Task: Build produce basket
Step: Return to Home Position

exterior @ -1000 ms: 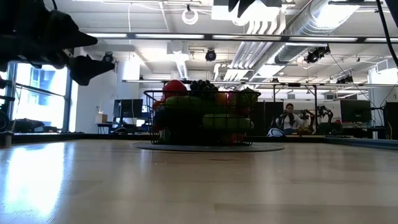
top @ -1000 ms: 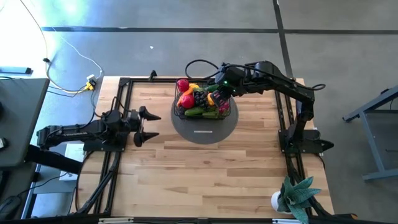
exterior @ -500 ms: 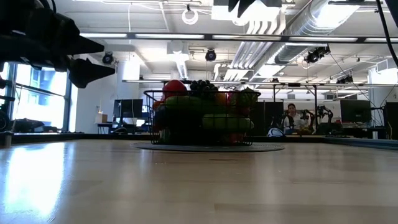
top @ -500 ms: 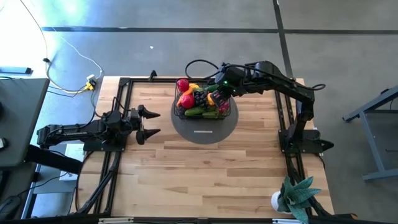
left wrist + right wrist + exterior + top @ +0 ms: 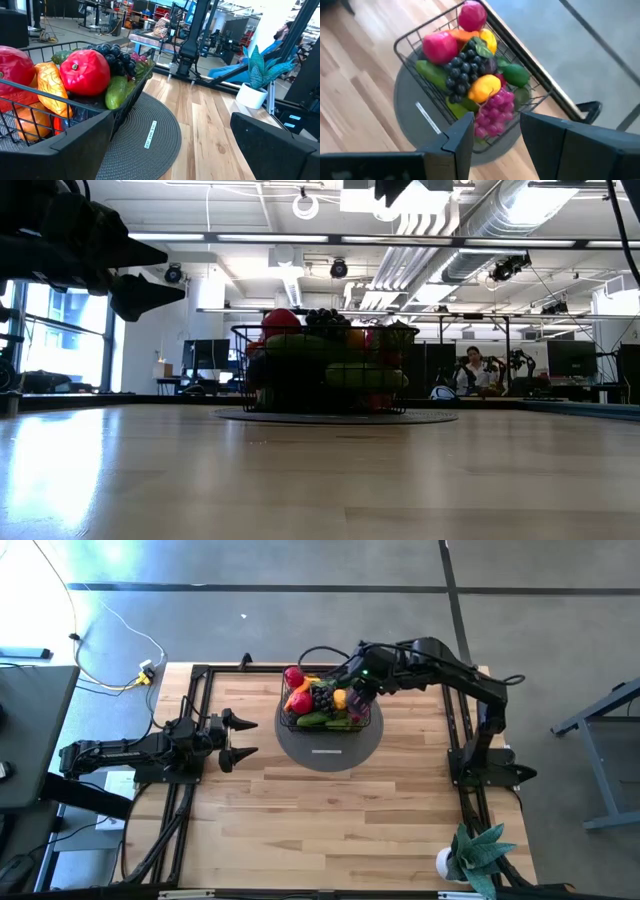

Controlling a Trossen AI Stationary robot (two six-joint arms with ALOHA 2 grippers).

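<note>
**A:** Why does your left gripper (image 5: 248, 738) sit out by the table's left side?

**B:** It has nothing to carry. I hold it low and level there, its fingers spread wide and empty. It points at the black wire-mesh basket (image 5: 284, 710) from well apart, out of my other arm's way.

**A:** And the basket itself?

**B:** It stands on the round grey woven mat (image 5: 325, 752), toward the far side of the table's middle. The toy produce (image 5: 318, 700) is heaped in it above the rim. There is a glossy red tomato (image 5: 85, 71) beside a bunch of dark grapes (image 5: 457, 72), and a long green cucumber (image 5: 432, 75) along one wall. I also see a yellow lemon (image 5: 484, 86) and pink grapes (image 5: 492, 112) at a corner. I judge the filling done, or close to it.

**A:** Then why is your right gripper (image 5: 350, 696) over it?

**B:** It hangs above the basket's right part, looking down, fingers parted with nothing between them. My guess is that the sensible move from there is straight up and back, so I don't catch the wire rim.

**A:** What lies around?

**B:** A pale wood-plank tabletop (image 5: 330, 830) sits inside black metal frame rails (image 5: 225, 667). At left, a pale cable with a yellow plug (image 5: 146, 669) lies on the grey concrete floor (image 5: 300, 610). A small potted green plant (image 5: 475, 852) stands at the near right corner. Across the table, the room shows exposed ceiling ducts (image 5: 470, 230) and a person seated far back (image 5: 468, 368).
</note>
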